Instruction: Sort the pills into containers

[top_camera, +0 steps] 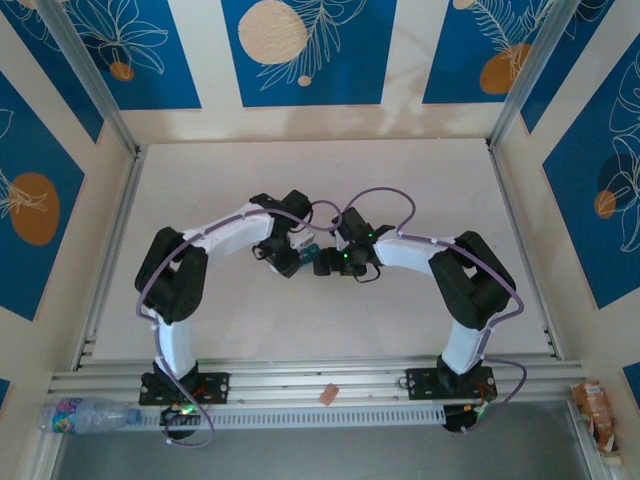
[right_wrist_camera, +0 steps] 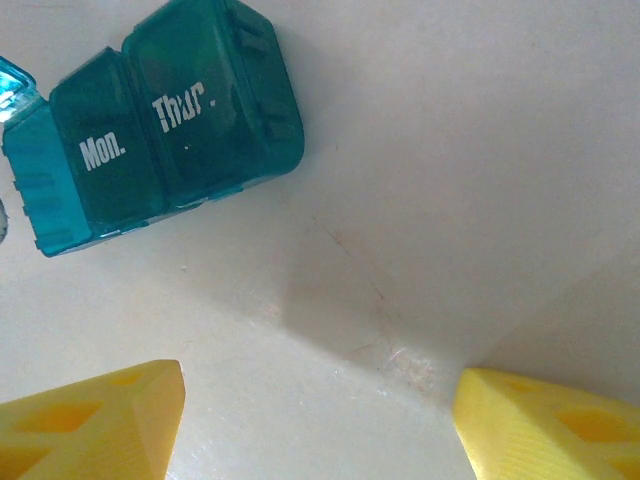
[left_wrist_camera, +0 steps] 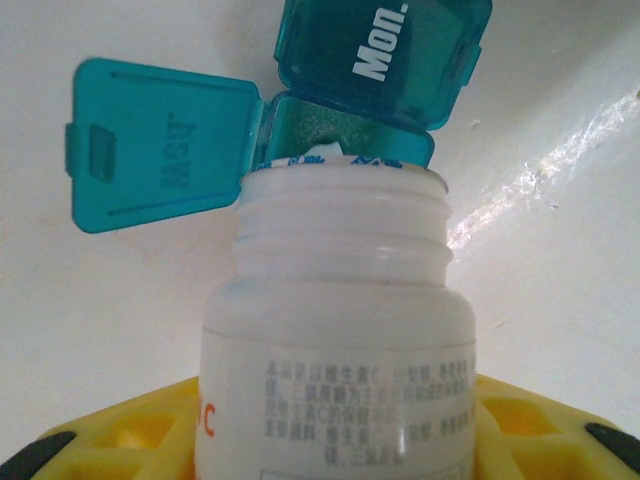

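White bottle (left_wrist_camera: 340, 300), uncapped, clamped in left gripper (left_wrist_camera: 335, 440), mouth at pill box (left_wrist_camera: 385, 60) with one lid raised. Jaws of right gripper (right_wrist_camera: 320, 410) stand apart, empty.

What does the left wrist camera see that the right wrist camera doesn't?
Left wrist: a white bottle, uncapped, gripped in the left claw, its mouth beside a flipped-open lid. Right wrist: the closed Thur. lid and the open right claw, holding nothing. Both: the teal pill box, its Mon. lid and the white table.
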